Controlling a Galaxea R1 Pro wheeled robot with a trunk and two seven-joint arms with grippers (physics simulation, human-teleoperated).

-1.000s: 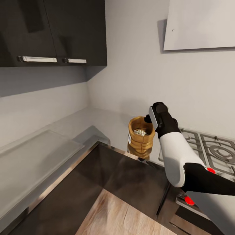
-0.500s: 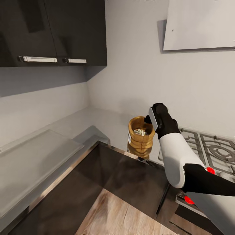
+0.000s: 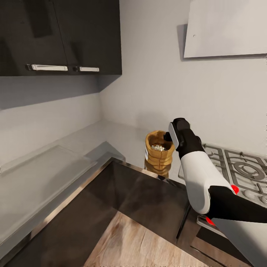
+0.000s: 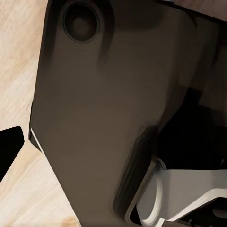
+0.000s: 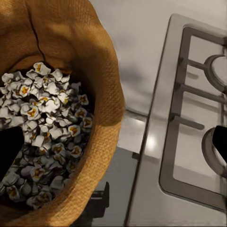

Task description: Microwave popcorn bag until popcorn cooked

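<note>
The golden-tan popcorn bag (image 3: 159,152) stands upright on the grey countertop (image 3: 111,136), close to its front edge and just left of the hob. Its mouth is open, and whitish-yellow popcorn (image 5: 45,118) fills the inside. My right gripper (image 3: 170,136) is at the bag's right rim and open. In the right wrist view one dark fingertip (image 5: 9,151) is inside the bag and the other (image 5: 220,144) is outside over the hob, with the bag's wall (image 5: 101,94) between them. The left wrist view has one dark fingertip (image 4: 9,149) over the wood floor. The microwave is out of view.
A steel gas hob (image 3: 237,167) with red knobs lies right of the bag. Dark wall cabinets (image 3: 59,37) hang over the left run, where a translucent board (image 3: 40,174) lies. A pale hood (image 3: 226,29) is on the wall. Dark cabinet fronts (image 3: 141,196) sit below.
The whole head view has shifted a little, so the camera moved. My right gripper stays at the bag's rim and the bag stands in the same spot.
</note>
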